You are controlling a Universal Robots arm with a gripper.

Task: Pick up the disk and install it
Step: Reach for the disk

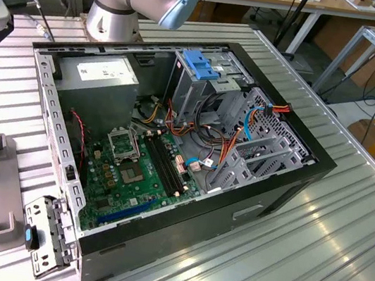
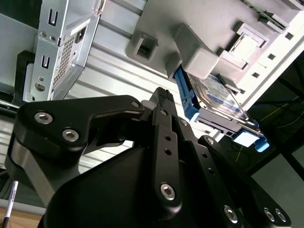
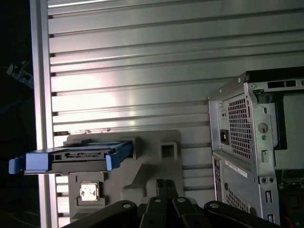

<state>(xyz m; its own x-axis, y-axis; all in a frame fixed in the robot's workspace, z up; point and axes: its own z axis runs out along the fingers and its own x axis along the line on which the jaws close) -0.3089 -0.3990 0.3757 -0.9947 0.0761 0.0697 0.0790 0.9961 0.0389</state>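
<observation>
Hand — apart from disk edge

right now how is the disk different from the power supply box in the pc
The disk rests on a grey fixture outside the computer case; the power supply box sits inside it, in a corner.
The disk is flat and thin; the power supply box is bulky.
The disk is edged by a blue carrier; the power supply box is plain grey with a white sticker.
Both are rectangular.
</observation>
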